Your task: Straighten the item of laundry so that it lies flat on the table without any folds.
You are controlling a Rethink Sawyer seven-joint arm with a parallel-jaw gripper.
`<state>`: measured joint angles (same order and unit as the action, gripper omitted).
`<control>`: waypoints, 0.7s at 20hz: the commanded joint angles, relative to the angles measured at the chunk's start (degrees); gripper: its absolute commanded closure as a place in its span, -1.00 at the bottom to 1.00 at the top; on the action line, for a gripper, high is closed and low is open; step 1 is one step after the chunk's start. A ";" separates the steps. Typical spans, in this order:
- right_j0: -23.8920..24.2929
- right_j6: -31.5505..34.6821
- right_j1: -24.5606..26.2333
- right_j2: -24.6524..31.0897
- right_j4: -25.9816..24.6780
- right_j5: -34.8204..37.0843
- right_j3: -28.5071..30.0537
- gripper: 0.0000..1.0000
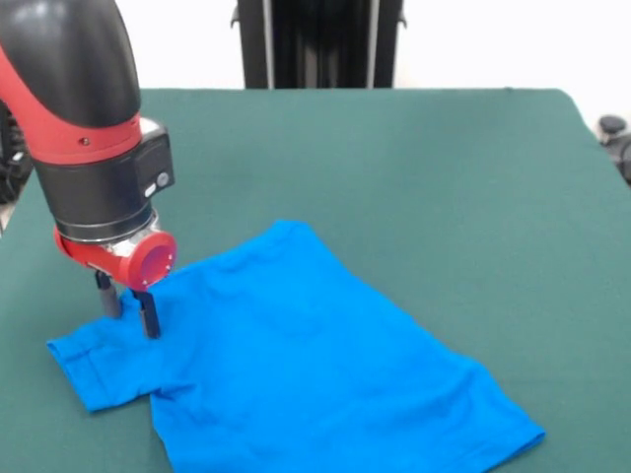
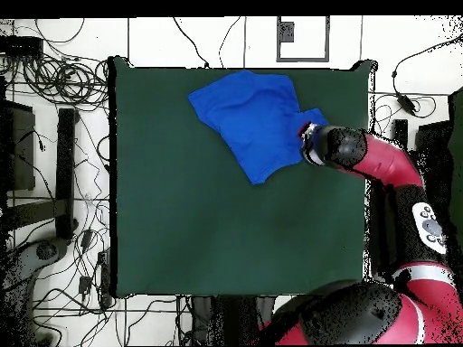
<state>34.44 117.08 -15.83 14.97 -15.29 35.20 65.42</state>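
Note:
The bright blue T-shirt (image 1: 315,365) lies mostly spread on the dark green table (image 1: 444,177), near its front edge. One sleeve sticks out to the left with a small crease where it joins the body. My gripper (image 1: 130,325) points straight down over that sleeve. Its two dark fingers (image 1: 149,315) stand apart, their tips at the cloth, with nothing clamped between them. In the overhead view the shirt (image 2: 249,117) lies at the table's (image 2: 199,217) top edge. There the arm's wrist (image 2: 316,145) covers the sleeve, and the fingers are hidden beneath it.
The robot's black pedestal (image 1: 320,44) stands behind the table's far edge. A black object (image 1: 616,138) sits off the right edge. Cables (image 2: 54,81) lie on the floor around the table. The shirt's hem reaches close to the front edge.

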 commanded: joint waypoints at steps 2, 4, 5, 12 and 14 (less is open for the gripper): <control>-0.38 -13.54 2.87 7.35 -2.61 5.10 5.11 -1.00; -0.25 -13.59 2.88 7.56 -2.85 5.40 4.99 -1.00; -0.21 -13.57 2.89 7.61 -2.97 5.49 4.90 -1.00; 0.35 -12.13 2.97 7.67 -3.66 3.55 6.24 -1.00; 0.56 -11.63 3.17 7.67 -3.87 2.30 6.85 -1.00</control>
<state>35.25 117.08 -15.87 15.69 -16.96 35.20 65.85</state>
